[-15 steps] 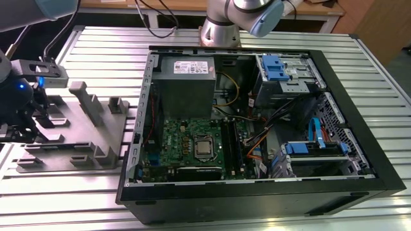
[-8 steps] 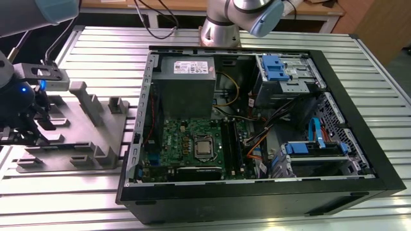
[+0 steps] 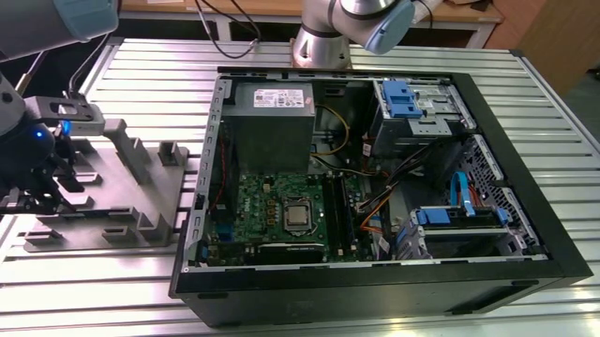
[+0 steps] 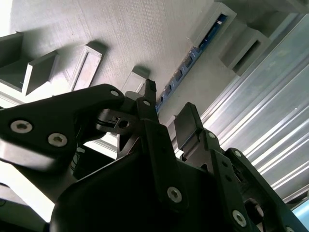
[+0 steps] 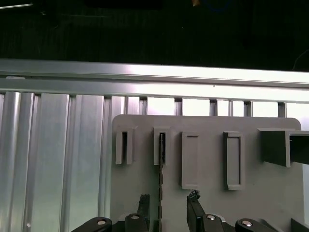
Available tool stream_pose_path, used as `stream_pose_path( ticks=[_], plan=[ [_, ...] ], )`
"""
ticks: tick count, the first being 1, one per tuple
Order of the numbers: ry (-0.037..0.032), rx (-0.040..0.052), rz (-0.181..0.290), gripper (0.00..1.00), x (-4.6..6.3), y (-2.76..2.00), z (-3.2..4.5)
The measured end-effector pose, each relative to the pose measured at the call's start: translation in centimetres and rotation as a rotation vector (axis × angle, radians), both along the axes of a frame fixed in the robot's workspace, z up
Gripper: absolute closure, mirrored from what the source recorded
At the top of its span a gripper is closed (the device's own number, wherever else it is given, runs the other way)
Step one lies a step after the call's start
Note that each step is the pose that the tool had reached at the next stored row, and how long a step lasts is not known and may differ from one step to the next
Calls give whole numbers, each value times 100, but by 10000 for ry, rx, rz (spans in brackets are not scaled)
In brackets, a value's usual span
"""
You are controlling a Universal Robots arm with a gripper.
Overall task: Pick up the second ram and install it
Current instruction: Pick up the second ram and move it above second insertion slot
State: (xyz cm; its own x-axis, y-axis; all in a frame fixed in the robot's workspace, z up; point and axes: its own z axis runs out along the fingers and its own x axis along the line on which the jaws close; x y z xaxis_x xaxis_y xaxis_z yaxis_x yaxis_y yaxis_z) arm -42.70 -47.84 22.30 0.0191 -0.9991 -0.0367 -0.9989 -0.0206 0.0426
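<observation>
the second ram (image 5: 161, 179) stands on its thin edge in a slot of the grey holder (image 5: 207, 159), which lies on the ribbed bench (image 3: 140, 63) at the exterior view's left, beside the open computer case (image 3: 375, 295). it looks light, stiff and fragile, best pinched on its flat faces, clear of the contact edge. the tool (image 5: 168, 198) is open, one finger on each side of the stick with a gap at both faces, gripping nothing.

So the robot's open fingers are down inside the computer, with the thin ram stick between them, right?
Not inside the computer. The exterior view shows the gripper over the grey holder beside it. The open fingers do have the second ram between them.
</observation>
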Motion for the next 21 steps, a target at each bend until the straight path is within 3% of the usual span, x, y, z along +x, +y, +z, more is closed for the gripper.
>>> stream_pose_path(
  ticks=[21],
  plan=[
    [1, -2, 286, 59, 8, -1, -186]
  ],
)
